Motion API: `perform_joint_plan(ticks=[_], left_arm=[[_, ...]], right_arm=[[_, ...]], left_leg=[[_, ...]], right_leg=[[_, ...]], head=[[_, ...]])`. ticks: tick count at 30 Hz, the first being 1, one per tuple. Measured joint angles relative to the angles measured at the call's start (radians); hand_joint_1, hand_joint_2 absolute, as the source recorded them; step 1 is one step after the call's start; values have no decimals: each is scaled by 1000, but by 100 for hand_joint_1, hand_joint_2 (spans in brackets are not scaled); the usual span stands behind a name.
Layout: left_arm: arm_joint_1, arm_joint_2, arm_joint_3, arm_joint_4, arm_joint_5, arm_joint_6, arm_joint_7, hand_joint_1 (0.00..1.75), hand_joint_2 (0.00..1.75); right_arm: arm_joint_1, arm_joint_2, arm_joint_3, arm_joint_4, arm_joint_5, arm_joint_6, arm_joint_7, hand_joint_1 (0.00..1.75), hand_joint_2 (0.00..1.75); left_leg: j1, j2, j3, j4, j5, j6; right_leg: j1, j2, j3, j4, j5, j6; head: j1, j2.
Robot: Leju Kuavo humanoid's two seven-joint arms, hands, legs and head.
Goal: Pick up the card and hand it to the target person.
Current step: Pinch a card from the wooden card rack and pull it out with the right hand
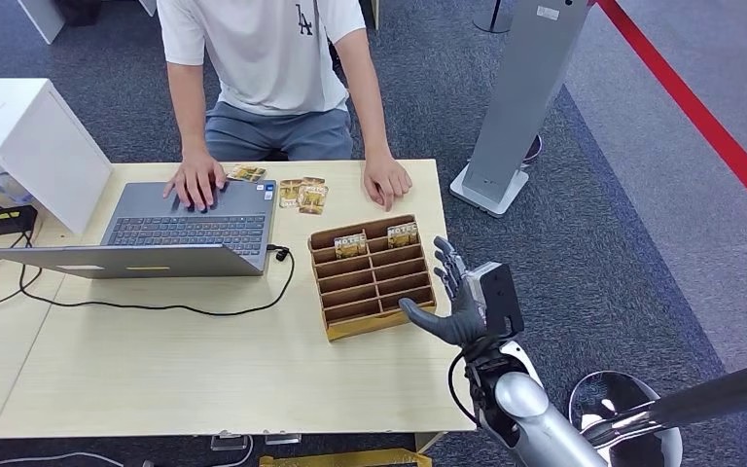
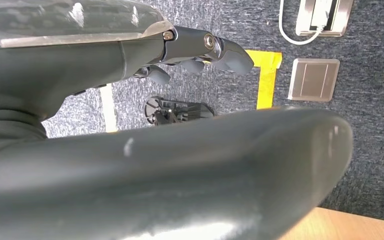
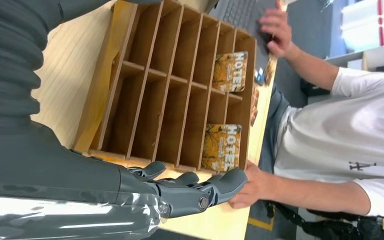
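Note:
A wooden slotted card rack (image 1: 377, 292) stands on the table's right half. Two yellow "Hotel" cards stand in its second-farthest row, one (image 1: 351, 244) on the left and one (image 1: 402, 233) on the right; the right wrist view shows them too (image 3: 230, 71) (image 3: 221, 146). My right hand (image 1: 459, 297) hovers at the rack's right side, fingers spread and holding nothing, its fingers (image 3: 195, 192) beside the rack's edge. My left hand (image 2: 130, 60) hangs over the carpet and holds nothing. A person (image 1: 263, 58) sits across the table.
An open laptop (image 1: 190, 229) with a black cable lies left of the rack. Loose cards (image 1: 302, 193) and another card (image 1: 246, 173) lie by the person's hands (image 1: 387, 181) (image 1: 195, 182). A white box (image 1: 29, 136) stands far left, a grey stand (image 1: 520, 107) to the right.

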Motion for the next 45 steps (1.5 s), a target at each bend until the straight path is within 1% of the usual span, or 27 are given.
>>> perform_joint_plan(ticks=[2, 3, 4, 5, 6, 7, 10, 12, 15, 19, 23, 24, 25, 28, 34, 40, 45], left_arm=[[0, 0, 0, 0, 0, 0, -1, 0, 0], [0, 0, 0, 0, 0, 0, -2, 0, 0], [0, 0, 0, 0, 0, -1, -4, 0, 0], [0, 0, 0, 0, 0, -2, -6, 0, 0], [0, 0, 0, 0, 0, -4, -8, 0, 0], [0, 0, 0, 0, 0, -6, -11, 0, 0], [0, 0, 0, 0, -4, -13, -19, 0, 0], [-1, 0, 0, 0, -9, -18, -21, 0, 0], [-1, 0, 0, 0, -15, -21, -21, 0, 0], [-2, 0, 0, 0, -20, -23, -21, 0, 0], [-8, 0, 0, 0, -25, -25, -20, 0, 0], [-10, 0, 0, 0, -28, -25, -18, 0, 0], [-13, 0, 0, 0, -31, -26, -16, 0, 0], [-22, 0, -1, 0, -38, -27, -8, 0, 0], [-33, 0, -2, 0, -42, -27, -1, 0, 0], [-33, 0, -2, 0, -42, -26, -1, 0, 0], [-32, 0, -2, 0, -42, -26, -1, 0, 0]], right_arm=[[-6, 0, 2, 0, 135, -61, 59, 20, 175], [-11, 0, 3, 0, 222, -93, 99, 36, 175], [-18, 0, 5, 0, 313, -119, 143, 69, 175], [-25, 0, 6, -1, 405, -136, 188, 95, 175], [-33, 0, 7, -2, 501, -146, 233, 117, 175], [-40, 0, 8, -3, 592, -149, 274, 134, 175], [-79, 1, 16, -13, 870, -117, 383, 130, 175], [-118, 5, 24, -17, 1014, -72, 439, 128, 175], [-169, 11, 39, -14, 1109, -26, 477, 132, 175], [-240, 22, 74, 15, 1203, 30, 511, 130, 175], [-301, 40, 117, 76, 1253, 69, 529, 130, 175], [-314, 44, 128, 94, 1262, 79, 533, 128, 175], [-327, 49, 139, 112, 1270, 88, 538, 123, 175], [-364, 64, 172, 178, 1286, 104, 547, 102, 175], [-421, 88, 220, 318, 1285, 96, 565, 82, 175], [-464, 103, 241, 431, 1262, 70, 566, 79, 175], [-486, 110, 252, 493, 1252, 55, 564, 83, 175]], left_leg=[[0, 0, 0, 0, 0, 0], [0, 0, 0, 0, 0, 0], [0, 0, 0, 0, 0, 0], [0, 0, 0, 0, 0, 0], [0, 0, 0, 0, 0, 0], [0, 0, 0, 0, 0, 0], [0, 0, 0, 0, 0, 0], [0, 0, 0, 0, 0, 0], [0, 0, 0, 0, 0, 0], [0, 0, 0, 0, 0, 0], [0, 0, -1, 0, 0, 0], [0, 0, -1, 0, 0, 0], [0, 0, -1, 0, 0, 0], [0, 0, -1, 0, 0, 0], [0, 0, -1, 0, 0, 0], [0, 0, -1, 0, 0, 0], [0, 0, -1, 0, 0, 0]], right_leg=[[0, 0, 0, 0, 0, 0], [0, 0, 0, 0, 0, 0], [0, 0, 0, 0, 0, 0], [0, 0, 0, 0, 0, 0], [0, 0, 0, 0, 0, 0], [0, 0, 0, 0, 0, 0], [0, 0, 0, 0, 0, 0], [0, 0, 0, 0, 0, 0], [0, 0, 0, 0, 0, 0], [0, 0, 0, 0, 0, 0], [0, -1, 0, 0, 0, 0], [0, -1, 0, 0, 0, 0], [0, -1, 0, 0, 0, 0], [0, -1, 0, 0, 0, 0], [0, -1, 0, 0, 0, 0], [0, -1, -1, 0, 0, 0], [0, -1, -1, 0, 0, 0]], head=[[0, 0], [0, 0], [0, 0], [0, 0], [0, 0], [0, 0], [0, 0], [-1, 0], [-1, 0], [0, 0], [0, 0], [0, 0], [0, 0], [0, 0], [0, 0], [0, 0], [0, 0]])
